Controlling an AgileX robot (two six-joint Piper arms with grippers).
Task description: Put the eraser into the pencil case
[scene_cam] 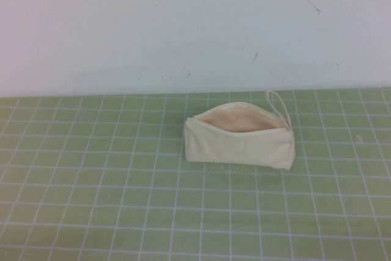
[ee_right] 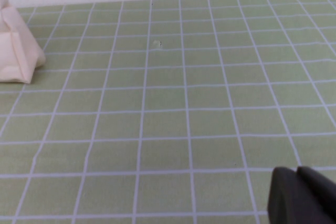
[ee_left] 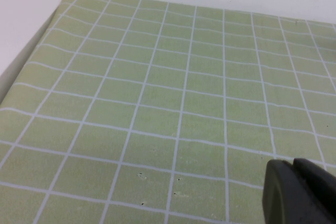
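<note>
One pencil case (scene_cam: 239,143) is seen in the high view, lying on the green grid mat (scene_cam: 91,200) right of centre, close to the mat's far edge by the white wall (scene_cam: 183,22). It is a cream fabric pouch, long side facing the camera, zip mouth gaping upward. Paler beige lining (scene_cam: 241,121) is visible through the opening. Nothing can be made out inside; only lining is shown, and the bottom of the pouch is hidden by its front wall. A thin loop strap (scene_cam: 278,103) is attached at its right end, arching up toward the wall. No brand, label or writing can be read on the pouch or the mat.

The eraser is not seen in any view, so its place cannot be told.

In the right wrist view one end of the pencil case (ee_right: 18,51) is caught at the frame edge, resting on the mat (ee_right: 173,119), well apart from the right gripper (ee_right: 302,198). Only a dark corner of that gripper is shown; whether it is spread or pressed together cannot be told.

In the left wrist view the left gripper (ee_left: 299,192) is likewise shown as a dark corner over bare mat (ee_left: 157,103); its state cannot be told either. Neither gripper appears in the high view.
</note>
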